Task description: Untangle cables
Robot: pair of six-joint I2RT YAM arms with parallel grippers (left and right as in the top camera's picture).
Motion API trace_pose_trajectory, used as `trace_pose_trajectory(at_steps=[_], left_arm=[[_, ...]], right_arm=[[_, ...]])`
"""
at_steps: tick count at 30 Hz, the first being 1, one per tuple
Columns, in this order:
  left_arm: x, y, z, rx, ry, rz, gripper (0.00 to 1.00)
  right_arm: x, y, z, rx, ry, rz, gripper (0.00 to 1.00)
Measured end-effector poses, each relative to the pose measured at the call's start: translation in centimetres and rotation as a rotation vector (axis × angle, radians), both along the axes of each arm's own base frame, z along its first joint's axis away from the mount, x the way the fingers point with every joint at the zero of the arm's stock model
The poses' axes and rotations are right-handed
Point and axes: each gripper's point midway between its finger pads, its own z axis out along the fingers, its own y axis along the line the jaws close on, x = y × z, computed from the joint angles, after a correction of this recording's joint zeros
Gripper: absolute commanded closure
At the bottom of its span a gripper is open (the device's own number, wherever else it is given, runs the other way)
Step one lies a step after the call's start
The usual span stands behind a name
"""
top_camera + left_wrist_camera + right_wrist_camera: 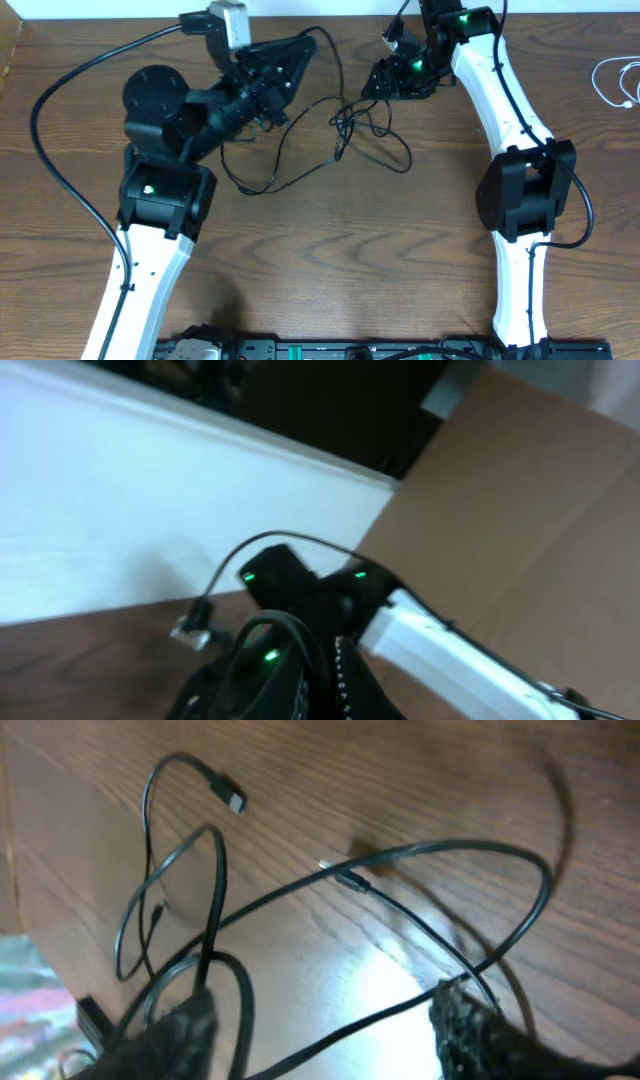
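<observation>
The long black cable (345, 120) lies in tangled loops on the wooden table between my two grippers. My left gripper (305, 50) is shut on one strand of it; in the left wrist view that black cable (290, 630) runs in between the closed fingers of the left gripper (335, 660). My right gripper (375, 82) hovers low over the knot. It is open in the right wrist view (320, 1020), with strands of the black cable (400, 910) crossing the gap between its fingers (480, 1030). One plug end (228, 795) rests on the wood. The white cable (615, 80) lies coiled at the far right.
The right arm's white link (500, 90) reaches in from the right, and its wrist (275, 575) with green lights faces my left gripper. A thick black arm wire (60, 130) curves along the left side. A white wall (150, 510) borders the table's far edge.
</observation>
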Motion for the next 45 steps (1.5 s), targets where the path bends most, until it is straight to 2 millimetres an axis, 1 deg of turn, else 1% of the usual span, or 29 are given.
trace_pose_trajectory(at_steps=[4,6,8,9,13,16,21,26,30,34,40,45], left_arm=[[0.7,0.7,-1.0,0.007,0.037,0.021,0.93],[0.8,0.7,-1.0,0.008,0.039,0.022,0.93],[0.8,0.7,-1.0,0.007,0.037,0.022,0.93],[0.8,0.7,-1.0,0.007,0.036,0.021,0.93],[0.8,0.7,-1.2,0.009,0.044,0.022,0.92],[0.8,0.7,-1.4,0.011,0.057,0.022,0.93],[0.8,0.7,-2.5,0.021,0.104,0.023,0.93],[1.0,0.7,-3.1,0.026,0.129,0.023,0.92],[1.2,0.6,-3.5,0.028,0.140,0.023,0.93],[1.3,0.6,-3.7,0.029,0.146,0.023,0.93],[1.4,0.6,-4.5,0.035,0.176,0.023,0.93],[1.4,0.6,-4.6,0.036,0.180,0.023,0.93]], right_arm=[[-0.3,0.6,-0.1,-0.006,0.002,0.013,0.58],[-0.5,1.0,-0.2,-0.017,-0.001,0.022,0.61],[-0.8,1.4,-0.4,-0.038,-0.002,0.028,0.61],[-0.9,1.7,-0.7,-0.048,-0.003,0.035,0.56],[-1.4,2.8,-1.8,-0.063,-0.005,0.056,0.42],[-1.3,2.9,-2.0,-0.065,-0.011,0.057,0.36],[-0.1,2.0,-1.9,-0.062,-0.039,0.029,0.33],[0.6,1.0,-1.7,-0.046,-0.045,0.008,0.30],[0.8,0.9,-1.4,-0.020,-0.042,0.003,0.27],[0.6,1.5,-1.3,-0.008,-0.043,0.016,0.26],[0.1,3.3,-1.1,0.003,-0.058,0.052,0.25],[-0.1,3.9,-1.1,0.005,-0.061,0.063,0.25]])
